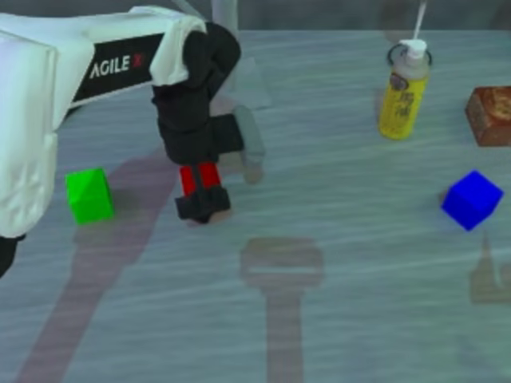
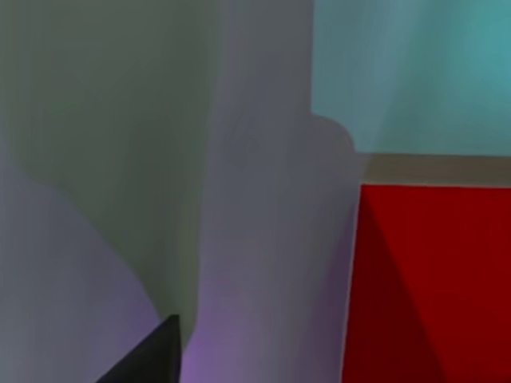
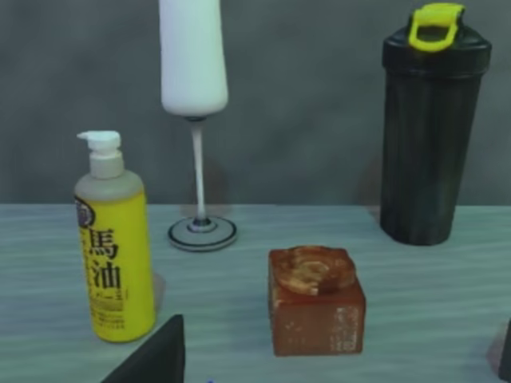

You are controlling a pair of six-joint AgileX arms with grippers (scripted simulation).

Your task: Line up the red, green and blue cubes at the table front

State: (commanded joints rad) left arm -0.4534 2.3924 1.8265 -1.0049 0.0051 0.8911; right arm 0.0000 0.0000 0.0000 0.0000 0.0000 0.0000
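Left gripper (image 1: 203,203): open at the glossy red cube (image 1: 199,177), table (image 1: 335,319) centre-left.
Green cube (image 1: 89,195): at nine o'clock of it.
Blue cube (image 1: 472,199): far at three o'clock.
Risk: I judged a shallow pinch could let red twist loose.
Right arm: parked, unseen.

Tabletop (image 1: 335,239): smooth, pale grey-teal, faint streaky wood-like grain, slight sheen that carries soft reflections. Red cube (image 1: 199,179), green cube (image 1: 89,195) and blue cube (image 1: 472,199): plain, smooth, glossy faces, plastic-looking. My left gripper (image 1: 203,204): matt black fingers; the arm shell above it is smooth white with a black panel. Yellow pump bottle (image 3: 116,247): glossy plastic, printed label, white pump. Brown block (image 3: 316,300): rough, mottled, rust-like surface. Black shaker bottle (image 3: 433,128): dull dark plastic, yellow lid loop.
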